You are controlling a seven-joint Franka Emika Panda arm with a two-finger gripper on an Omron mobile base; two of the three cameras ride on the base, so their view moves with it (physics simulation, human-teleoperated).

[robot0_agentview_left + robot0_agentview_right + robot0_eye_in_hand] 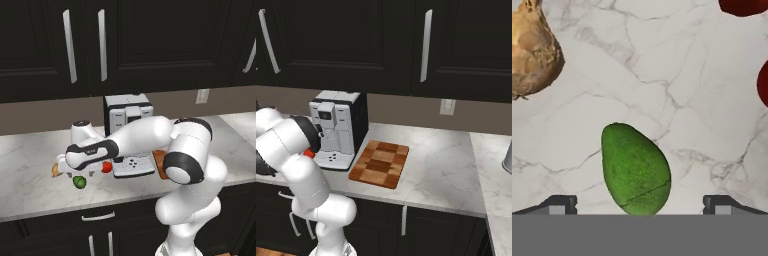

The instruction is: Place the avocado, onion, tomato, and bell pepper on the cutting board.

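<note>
The green avocado [635,170] lies on the marble counter, midway between my two fingertips [559,205], which stand well apart from it. My gripper [639,205] is open and hovers just above the avocado [79,182]. The tan onion [532,52] lies beside it, at the far left in the left base view [55,171]. A bright red tomato [106,167] peeks out under my forearm. Two dark red pieces [742,6] [763,82] are cut off by the hand view's edge, and I cannot tell which is the bell pepper. The patchwork cutting board [379,163] lies bare, right of the coffee machine.
A white and black coffee machine [336,127] stands on the counter between the vegetables and the board. Dark cabinets hang above. The counter's front edge [50,210] runs close to the avocado. A grey object [507,159] stands at the far right.
</note>
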